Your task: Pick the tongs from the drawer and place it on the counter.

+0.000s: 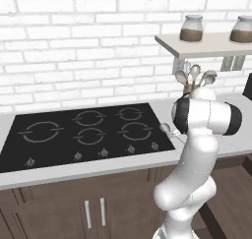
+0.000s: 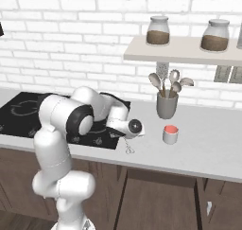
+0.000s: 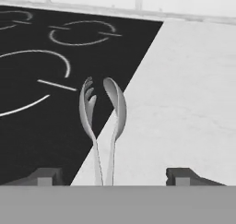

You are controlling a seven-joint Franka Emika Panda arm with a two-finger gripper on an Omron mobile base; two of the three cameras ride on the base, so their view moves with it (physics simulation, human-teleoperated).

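Observation:
The slim silvery tongs lie on the light-grey counter, their spoon-like tips reaching over the edge of the black cooktop. My gripper hovers just above the handle end. It is open, with its two dark fingertips wide apart and clear of the thin arms. In the right base view the tongs rest near the counter's front edge, right under the gripper. In the left base view one tip of the tongs peeks out beside my arm. The dark brown drawer stands pulled out below the counter.
A grey cup of spoons and ladles stands at the back of the counter, with a small red-topped cup in front of it. A wall shelf above holds two brown-filled jars. Cabinet doors sit under the cooktop.

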